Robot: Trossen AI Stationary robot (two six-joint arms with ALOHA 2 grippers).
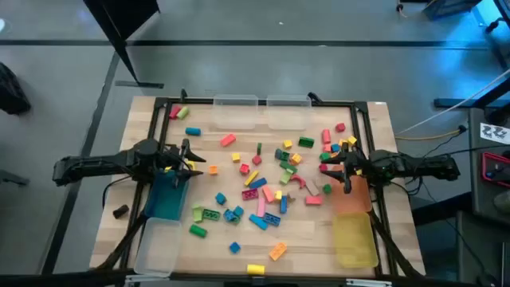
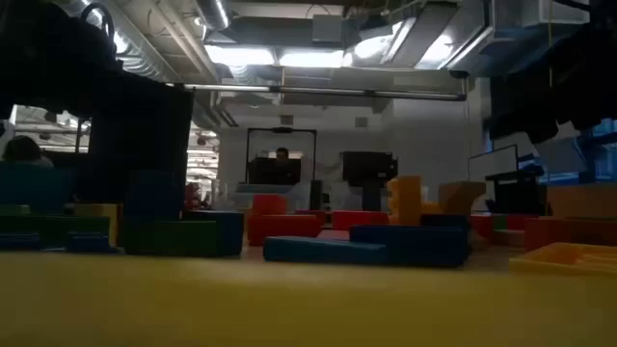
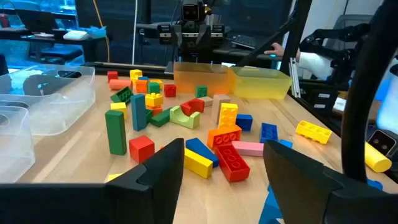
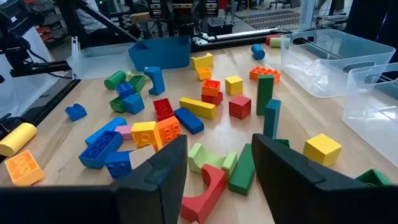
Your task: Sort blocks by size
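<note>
High view, looking straight down: dozens of small coloured plastic toy blocks (image 1: 267, 179) lie scattered across the middle of a wooden table (image 1: 239, 239). At the left edge, the left gripper (image 1: 188, 158) hangs above a blue plastic bin (image 1: 167, 199), fingers half open and empty. At the right edge, the right gripper (image 1: 339, 169) hovers beside an orange plastic bin (image 1: 355, 199), fingers parted, holding nothing, near a red curved block (image 4: 208, 186).

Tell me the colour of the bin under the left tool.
Blue; the bin shows best in the high view, just below the left tool.
</note>
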